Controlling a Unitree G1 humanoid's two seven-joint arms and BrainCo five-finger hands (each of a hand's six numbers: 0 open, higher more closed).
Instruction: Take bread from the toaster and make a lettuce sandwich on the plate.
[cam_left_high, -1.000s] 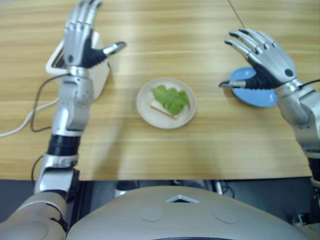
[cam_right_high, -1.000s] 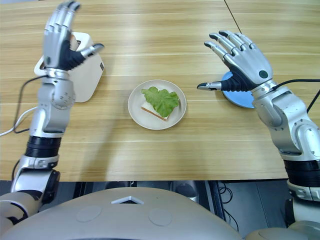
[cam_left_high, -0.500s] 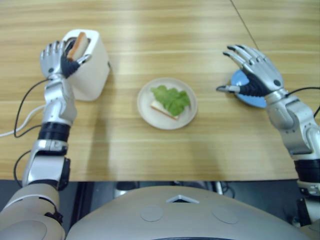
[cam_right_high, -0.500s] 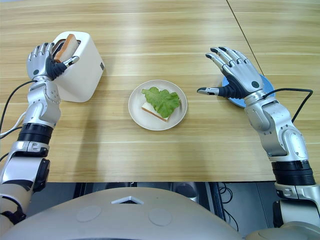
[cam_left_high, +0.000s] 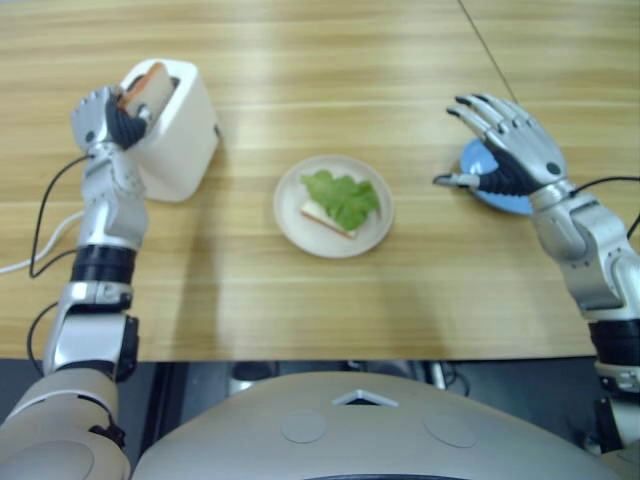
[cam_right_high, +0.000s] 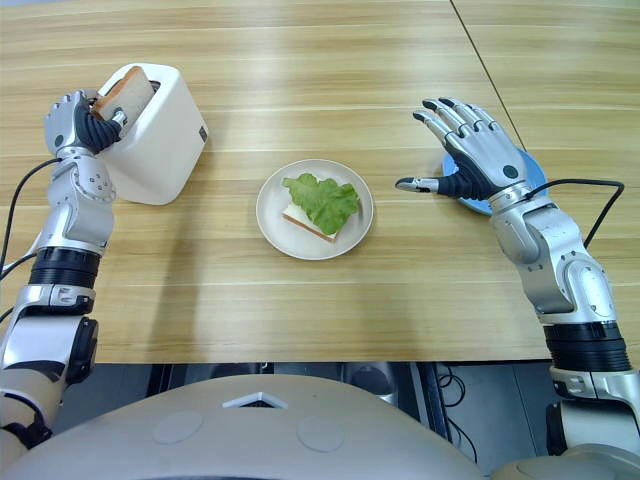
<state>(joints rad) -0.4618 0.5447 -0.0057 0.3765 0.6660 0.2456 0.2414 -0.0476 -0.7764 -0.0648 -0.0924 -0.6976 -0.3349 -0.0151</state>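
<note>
A white toaster (cam_right_high: 165, 130) stands at the table's left with a toast slice (cam_right_high: 126, 90) sticking up from its slot. My left hand (cam_right_high: 78, 122) is at the toaster's left top edge, fingers curled around that slice. In the middle sits a cream plate (cam_right_high: 266, 216) holding a bread slice (cam_right_high: 298, 217) with a green lettuce leaf (cam_right_high: 322, 200) on top. My right hand (cam_right_high: 472, 158) hovers open, fingers spread, over a blue dish (cam_left_high: 503, 200) to the right of the plate.
A white cord (cam_left_high: 28, 262) trails from the toaster toward the table's left edge, and a black cable runs from my left wrist. A dark cable (cam_right_high: 600, 195) runs by my right forearm. Bare wood lies in front of the plate up to the table's near edge.
My left hand has come down from a raised, open pose onto the toaster and curled around the toast slice. My right hand has sunk slightly and drawn back over the blue dish.
</note>
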